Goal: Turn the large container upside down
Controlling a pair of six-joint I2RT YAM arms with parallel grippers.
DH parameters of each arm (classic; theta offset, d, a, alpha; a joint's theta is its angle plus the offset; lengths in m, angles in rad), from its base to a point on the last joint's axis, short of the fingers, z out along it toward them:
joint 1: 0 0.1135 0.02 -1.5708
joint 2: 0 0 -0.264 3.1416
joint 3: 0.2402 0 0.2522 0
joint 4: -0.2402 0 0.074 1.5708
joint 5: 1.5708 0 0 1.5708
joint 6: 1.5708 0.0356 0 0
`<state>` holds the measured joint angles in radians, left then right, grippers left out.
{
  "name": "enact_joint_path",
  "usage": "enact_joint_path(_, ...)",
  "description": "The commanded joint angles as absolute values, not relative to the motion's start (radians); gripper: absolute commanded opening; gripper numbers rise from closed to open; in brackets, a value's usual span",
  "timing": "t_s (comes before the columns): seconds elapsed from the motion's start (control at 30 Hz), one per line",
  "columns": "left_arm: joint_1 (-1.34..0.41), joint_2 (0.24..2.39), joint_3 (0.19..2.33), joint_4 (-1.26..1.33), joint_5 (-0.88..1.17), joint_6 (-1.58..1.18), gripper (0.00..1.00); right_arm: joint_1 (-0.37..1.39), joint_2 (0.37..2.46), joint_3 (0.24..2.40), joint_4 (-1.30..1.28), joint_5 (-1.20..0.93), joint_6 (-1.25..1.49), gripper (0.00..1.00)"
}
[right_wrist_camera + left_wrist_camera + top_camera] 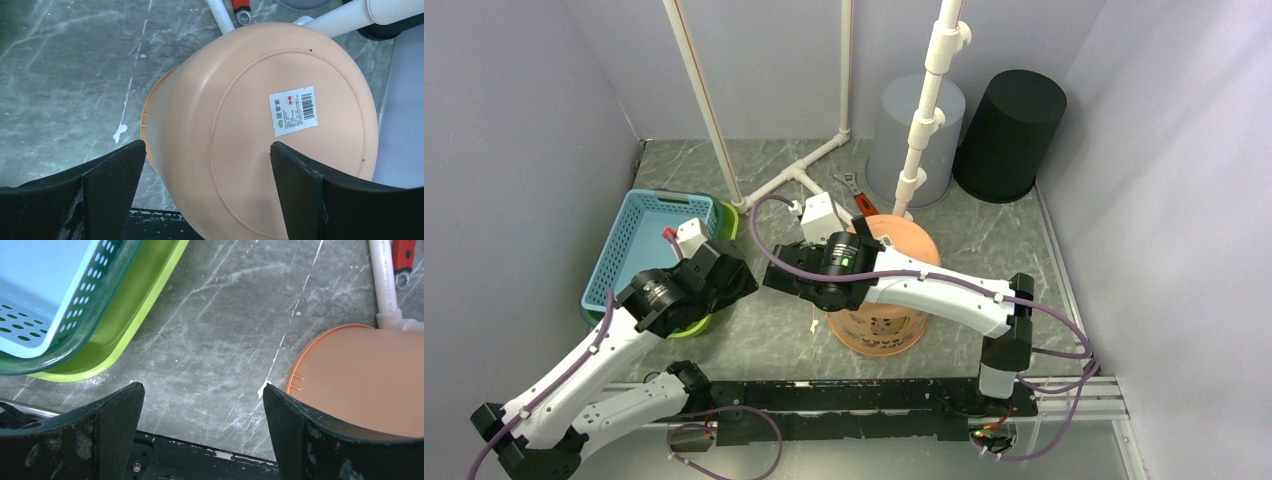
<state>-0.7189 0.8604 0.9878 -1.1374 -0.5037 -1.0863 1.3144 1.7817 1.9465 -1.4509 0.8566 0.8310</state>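
The large container, a peach-orange plastic tub (pixel 882 325), is found on the grey marbled table (pixel 774 335) just in front of the white pipe frame (pixel 921 130), slightly right of centre between the 2 arms. Its flat base, marked by a white barcode label (pixel 293 110), is turned upward, and its wider rim is seen down at the table surface on the near side. Its long axis is therefore judged to run roughly vertical, mouth down. Whether the rim sits flat all round cannot be told.

The right gripper (pixel 205 146) is spread wide and nothing is held in it. It hangs directly above the tub's near-left shoulder, so the base and wall fill the gap between its jaws in the wrist view, with no contact visible.

The left gripper (pixel 202 387) is likewise spread wide and empty. It is set apart to the left, beside the blue perforated basket (pixel 639 240) nested in a lime-green tray (pixel 125 335). From there the tub lies to its right, with only the rim and part of the wall caught at the edge of its view.

The right arm is clearly the nearer of the 2. From how things lie, the inversion is judged to be done, and only a withdrawal upward and clear of the tub appears to be called for.
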Motion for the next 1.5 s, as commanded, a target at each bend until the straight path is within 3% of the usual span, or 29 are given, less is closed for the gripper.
enact_joint_path(0.0,-0.716,0.826,1.022,-1.163,-0.563,-1.126,0.94,1.32,1.78,1.936,-1.499,0.948,0.874,1.0)
enact_joint_path(0.33,-0.716,0.795,0.984,-1.08,-0.536,-1.089,0.94,1.312,1.584,1.59,-1.5,0.904,1.043,1.0)
enact_joint_path(0.53,-0.716,0.823,0.992,-1.064,-0.523,-1.062,0.94,1.241,1.362,1.395,-1.478,0.84,1.132,1.0)
enact_joint_path(0.67,-0.716,0.832,0.985,-1.037,-0.5,-1.042,0.94,1.1,1.219,1.38,-1.38,0.741,1.019,1.0)
enact_joint_path(0.8,-0.716,0.835,0.987,-1.001,-0.473,-0.994,0.94,1.081,1.082,1.427,-1.271,0.684,0.951,1.0)
enact_joint_path(1.03,-0.716,0.857,1.016,-0.997,-0.476,-0.965,0.94,1.083,0.809,1.247,-0.882,0.269,0.81,0.99)
enact_joint_path(1.2,-0.716,0.866,1.007,-0.983,-0.461,-0.97,0.94,1.121,0.798,1.099,-0.811,0.043,0.805,1.0)
enact_joint_path(1.33,-0.716,0.871,0.999,-0.977,-0.443,-0.983,0.94,1.253,0.881,1.085,-0.886,0.133,0.853,1.0)
enact_joint_path(1.47,-0.715,0.876,1.003,-0.982,-0.441,-0.986,0.94,1.272,0.975,1.136,-1.1,0.376,1.004,1.0)
